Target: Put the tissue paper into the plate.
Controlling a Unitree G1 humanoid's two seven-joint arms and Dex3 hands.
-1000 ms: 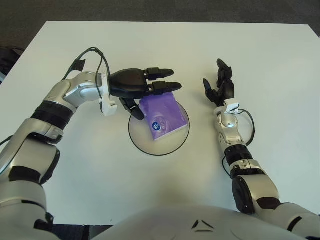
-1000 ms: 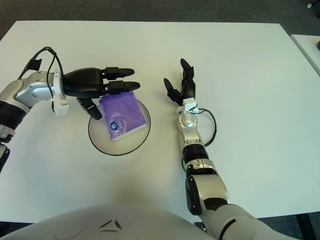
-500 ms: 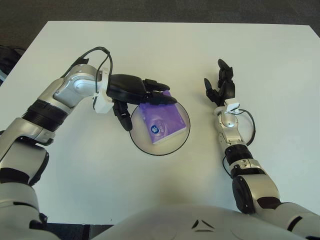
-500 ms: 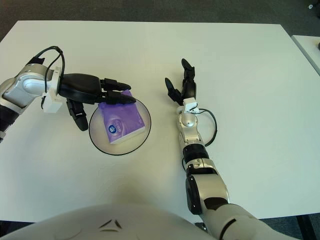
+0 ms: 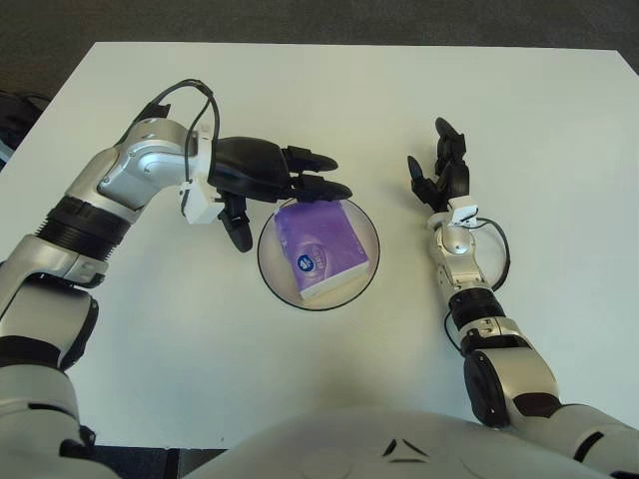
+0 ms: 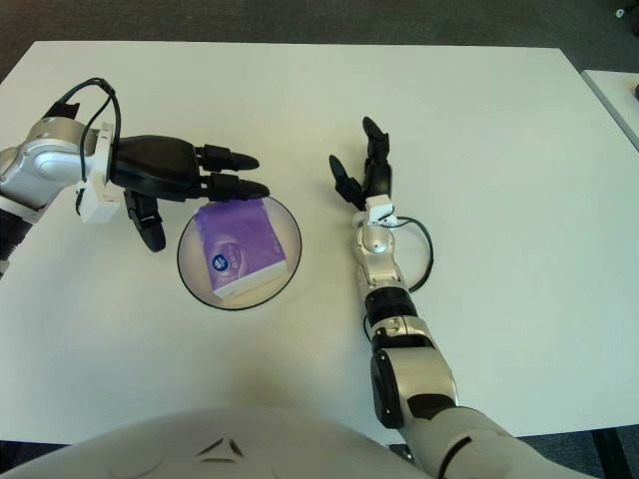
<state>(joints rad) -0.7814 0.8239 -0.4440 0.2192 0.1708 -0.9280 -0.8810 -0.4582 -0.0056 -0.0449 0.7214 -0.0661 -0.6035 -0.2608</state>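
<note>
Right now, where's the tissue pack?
The purple tissue pack lies flat inside the round plate, left of table centre. The left hand shows just behind it, open and not gripping; the right hand shows to the plate's right.

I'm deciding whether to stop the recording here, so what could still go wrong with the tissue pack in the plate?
1. The left hand hovers open just past the plate's far-left rim, fingertips near the tissue pack's top edge; pulling away low could clip the pack or nudge the plate.
2. The pack fills much of the plate, its near corner close to the rim, so a small knock might tip it over the edge.
The right hand shows to the plate's right, apart from it, and seems no threat.
</note>
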